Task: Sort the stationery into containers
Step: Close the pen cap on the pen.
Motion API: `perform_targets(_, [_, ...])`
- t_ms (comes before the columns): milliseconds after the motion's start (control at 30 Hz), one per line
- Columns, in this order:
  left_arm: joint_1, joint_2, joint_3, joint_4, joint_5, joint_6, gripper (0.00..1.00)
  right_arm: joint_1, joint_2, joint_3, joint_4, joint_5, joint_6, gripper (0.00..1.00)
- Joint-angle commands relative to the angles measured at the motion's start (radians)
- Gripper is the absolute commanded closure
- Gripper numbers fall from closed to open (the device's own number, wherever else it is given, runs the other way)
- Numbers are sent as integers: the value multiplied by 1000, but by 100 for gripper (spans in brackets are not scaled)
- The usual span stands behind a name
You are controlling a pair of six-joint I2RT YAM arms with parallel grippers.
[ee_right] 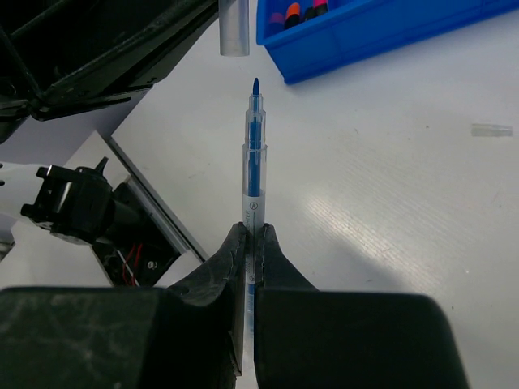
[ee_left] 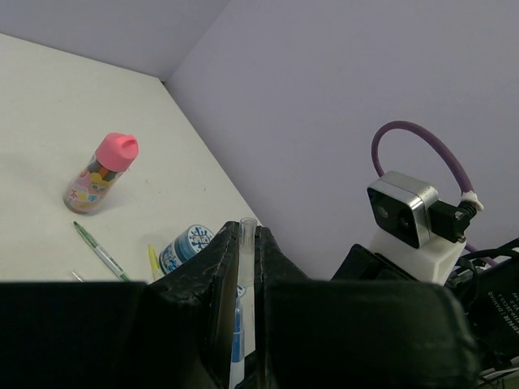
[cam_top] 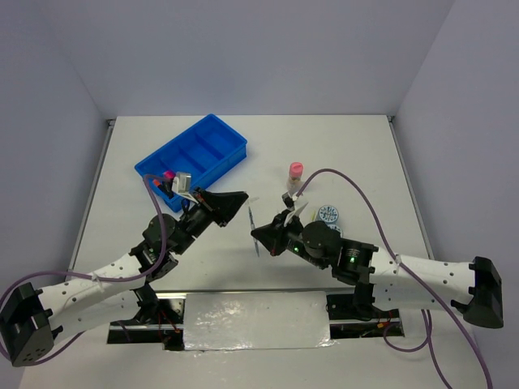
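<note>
My left gripper (cam_top: 237,203) is shut on a clear pen cap (ee_left: 246,243), which sticks out past the fingertips. My right gripper (cam_top: 262,235) is shut on a blue pen with a clear barrel (ee_right: 255,154), its bare tip pointing at that cap (ee_right: 234,28) with a small gap between them. Both are held above the table's middle. The blue divided tray (cam_top: 195,158) stands at the back left, with highlighters (ee_right: 293,12) in one compartment. A pink-capped bottle (cam_top: 295,173) stands upright and a blue-white round tub stands behind my right arm.
In the left wrist view a green pen (ee_left: 101,253) and a yellow pen (ee_left: 152,261) lie next to the tub (ee_left: 185,245), with the bottle (ee_left: 101,173) beyond. A small clear cap (ee_right: 492,130) lies loose on the table. Walls close the table on three sides.
</note>
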Motion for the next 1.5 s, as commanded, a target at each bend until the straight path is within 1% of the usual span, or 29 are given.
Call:
perform_targets(0, [1,-3,4,71,31,13,100,12,4,50,28,28,-19,100])
perform_targets(200, [3,9,4,79,42,12,100,12,20,64,20,36,-24,100])
perform_targets(600, [3,6,-1,62,8,23,100,18,11,61,18,19,-31,100])
perform_targets(1467, [3,10,-5,39,5,30,100,21,3,80,-14,66,-28,100])
